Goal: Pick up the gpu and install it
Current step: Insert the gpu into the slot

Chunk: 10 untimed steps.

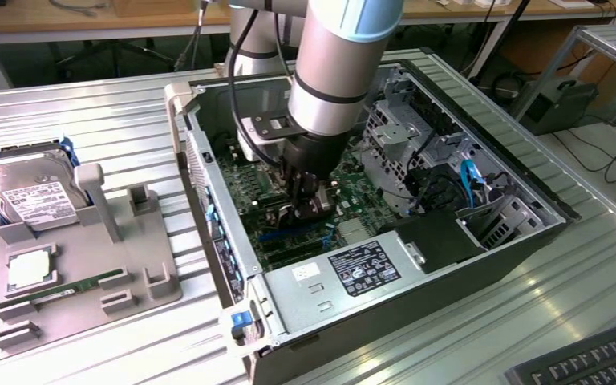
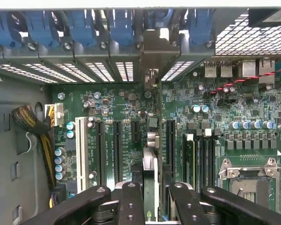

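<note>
My gripper (image 1: 299, 207) is deep inside the open computer case (image 1: 522, 241), just above the green motherboard (image 1: 246, 188). In the wrist view the gpu (image 2: 150, 161) appears edge-on as a thin card running away from the camera. The black fingers (image 2: 130, 204) of my gripper (image 2: 152, 190) are shut on either side of it. The card's silver bracket (image 2: 153, 51) stands against the case's rear slot openings. The card hangs over the long black expansion slots (image 2: 117, 150); whether it is seated in one I cannot tell.
The exterior view's left holds a grey fixture (image 1: 83, 265) with a silver hard drive (image 1: 32, 192), a square chip (image 1: 30, 269) and a green memory stick (image 1: 73, 287). Inside the case are the power supply (image 1: 362, 269), drive cage (image 1: 394, 132), a cable bundle (image 2: 33, 126) and the CPU socket (image 2: 248, 178).
</note>
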Available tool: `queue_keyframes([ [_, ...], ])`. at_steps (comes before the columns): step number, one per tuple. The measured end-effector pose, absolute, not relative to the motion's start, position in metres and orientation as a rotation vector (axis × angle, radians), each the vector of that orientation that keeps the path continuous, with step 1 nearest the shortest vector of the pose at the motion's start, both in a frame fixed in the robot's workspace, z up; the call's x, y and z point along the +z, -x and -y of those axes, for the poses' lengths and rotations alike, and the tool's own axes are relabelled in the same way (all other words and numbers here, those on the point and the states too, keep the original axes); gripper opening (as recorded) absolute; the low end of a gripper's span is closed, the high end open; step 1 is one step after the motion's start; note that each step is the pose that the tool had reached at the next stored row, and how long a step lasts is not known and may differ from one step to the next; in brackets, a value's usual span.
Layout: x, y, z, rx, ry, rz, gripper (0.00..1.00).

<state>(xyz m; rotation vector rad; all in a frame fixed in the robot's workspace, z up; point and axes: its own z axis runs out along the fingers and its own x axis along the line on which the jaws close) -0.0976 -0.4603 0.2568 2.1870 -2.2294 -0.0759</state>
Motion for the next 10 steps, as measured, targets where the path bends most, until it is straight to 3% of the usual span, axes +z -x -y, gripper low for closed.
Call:
queue_keyframes([
  [10,0.2543,0.0981,0.4599,-0.077,-2.188,2.229,0.26],
])
